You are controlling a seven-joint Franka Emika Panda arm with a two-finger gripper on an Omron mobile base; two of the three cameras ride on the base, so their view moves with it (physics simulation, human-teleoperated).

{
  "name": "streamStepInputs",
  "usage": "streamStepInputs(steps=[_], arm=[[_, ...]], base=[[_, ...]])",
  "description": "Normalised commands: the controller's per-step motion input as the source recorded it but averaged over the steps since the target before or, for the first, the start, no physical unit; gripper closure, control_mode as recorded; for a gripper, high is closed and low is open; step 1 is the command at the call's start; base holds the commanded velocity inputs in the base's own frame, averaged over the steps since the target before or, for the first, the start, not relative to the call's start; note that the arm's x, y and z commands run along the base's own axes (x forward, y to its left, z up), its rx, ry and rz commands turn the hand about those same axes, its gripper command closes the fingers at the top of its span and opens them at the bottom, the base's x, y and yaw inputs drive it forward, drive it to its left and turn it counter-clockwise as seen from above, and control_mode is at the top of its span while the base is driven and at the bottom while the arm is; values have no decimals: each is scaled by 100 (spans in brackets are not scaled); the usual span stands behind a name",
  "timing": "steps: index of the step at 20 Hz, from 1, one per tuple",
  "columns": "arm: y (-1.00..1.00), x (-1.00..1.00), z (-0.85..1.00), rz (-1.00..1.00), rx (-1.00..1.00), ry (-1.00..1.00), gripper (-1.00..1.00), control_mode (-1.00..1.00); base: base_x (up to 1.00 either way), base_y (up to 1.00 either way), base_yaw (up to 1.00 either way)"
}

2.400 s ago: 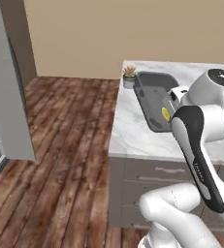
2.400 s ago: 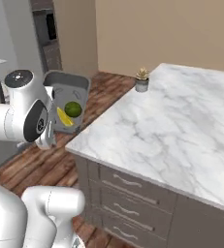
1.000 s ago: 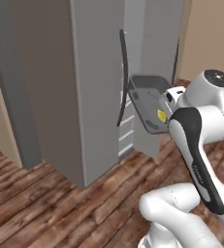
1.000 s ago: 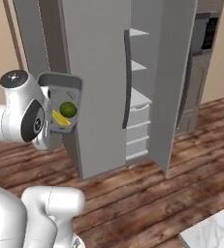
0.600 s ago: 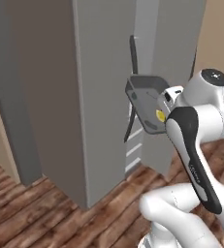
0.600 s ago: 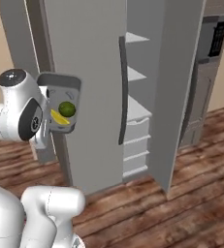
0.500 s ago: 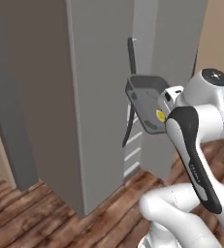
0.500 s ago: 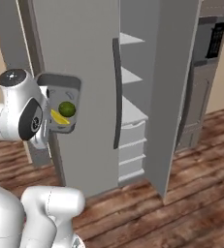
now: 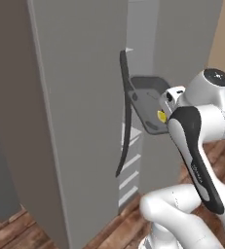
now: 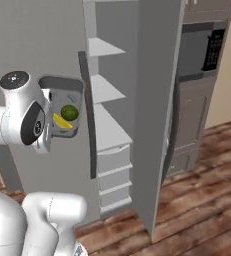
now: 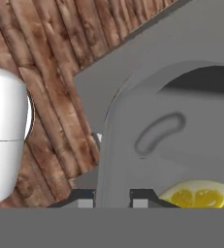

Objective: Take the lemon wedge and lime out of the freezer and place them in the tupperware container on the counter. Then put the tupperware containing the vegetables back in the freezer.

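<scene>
The tall plain grey freezer cabinet (image 10: 157, 100) stands with its door swung open, pale grey shelves and white drawers showing inside (the drawers sit at the bottom of the compartment). A long dark vertical bar handle (image 10: 88, 120) runs down the freezer's front edge, beside the open compartment. To the far side of the freezer, a built-in dark oven unit (image 10: 202, 55) stands against the wall, and brown wooden plank flooring (image 10: 202, 200) spreads below the freezer.

In front of the freezer, just beside the bar handle, the robot's two-finger gripper (image 11: 111, 194) is clamped on the rim of the small see-through dark grey plastic tupperware container (image 10: 62, 107), one dark tip on each side of the wall. The tub is held up level with the freezer's middle shelves, clear of them.

Inside the tub lie the small yellowish-green lime (image 10: 69, 112) and, touching it on the lower side, the tiny bright yellow lemon wedge (image 10: 61, 121).
</scene>
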Motion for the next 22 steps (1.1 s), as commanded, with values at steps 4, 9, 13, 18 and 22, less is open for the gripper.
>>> streamStepInputs(steps=[4,9,13,18,22], arm=[[0,0,0,0,0,0,100,100],[0,0,0,0,0,0,100,100],[0,0,0,0,0,0,100,100],[0,0,0,0,0,0,100,100],[0,0,0,0,0,0,100,100]], base=[[68,-43,13],[0,-6,51],[8,-12,58],[11,-27,13],[14,-39,3]])
